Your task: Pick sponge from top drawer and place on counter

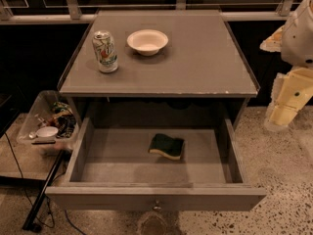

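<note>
1. One sponge (167, 146) lies flat inside the top drawer (98, 153), dark green face up, with its yellow layer showing along the near edge. It sits a little right of the middle and touches none of the walls.
2. The drawer stands open in front of the cabinet, with a small metal knob (156, 207) centred on its front panel.
3. My gripper (282, 112) hangs at the right edge of the view, beside the counter (205, 62) and above the speckled floor (279, 180), well apart from the sponge. It is open.
4. On the counter's left part stands an upright drink can (105, 51). A white bowl (147, 41) rests near it, to its right, not touching it.
5. A clear plastic bin (30, 124) of mixed clutter sits left of the drawer.
</note>
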Tool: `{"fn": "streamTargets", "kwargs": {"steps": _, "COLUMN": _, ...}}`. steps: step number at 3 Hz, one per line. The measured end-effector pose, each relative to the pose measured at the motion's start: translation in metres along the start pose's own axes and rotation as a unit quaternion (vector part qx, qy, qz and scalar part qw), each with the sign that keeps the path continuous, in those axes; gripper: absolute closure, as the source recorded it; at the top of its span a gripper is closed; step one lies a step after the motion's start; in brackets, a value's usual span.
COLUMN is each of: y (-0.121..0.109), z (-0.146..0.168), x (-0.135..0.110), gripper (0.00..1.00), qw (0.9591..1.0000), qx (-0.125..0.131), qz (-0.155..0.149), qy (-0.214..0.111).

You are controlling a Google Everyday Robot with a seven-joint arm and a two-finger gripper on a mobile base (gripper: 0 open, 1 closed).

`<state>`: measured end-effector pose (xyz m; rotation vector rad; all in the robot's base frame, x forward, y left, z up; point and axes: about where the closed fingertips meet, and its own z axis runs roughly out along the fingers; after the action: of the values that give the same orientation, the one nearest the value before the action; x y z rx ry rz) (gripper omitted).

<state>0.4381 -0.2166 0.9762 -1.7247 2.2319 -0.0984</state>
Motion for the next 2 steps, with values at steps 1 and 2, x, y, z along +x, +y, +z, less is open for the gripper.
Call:
{"fn": "streamTargets", "kwargs": {"steps": 1, "y": 0.0000, "z": 0.0000, "x": 0.0000, "gripper": 0.00, "qw": 1.0000, "qx": 0.000, "qz": 0.000, "qy": 0.000}}
{"fn": "streamTargets", "kwargs": {"steps": 2, "y": 0.0037, "z": 0.0100, "x": -0.0009, "gripper": 0.00, "qw": 1.0000, "qx": 0.001, "qz": 0.004, "qy": -0.005}}
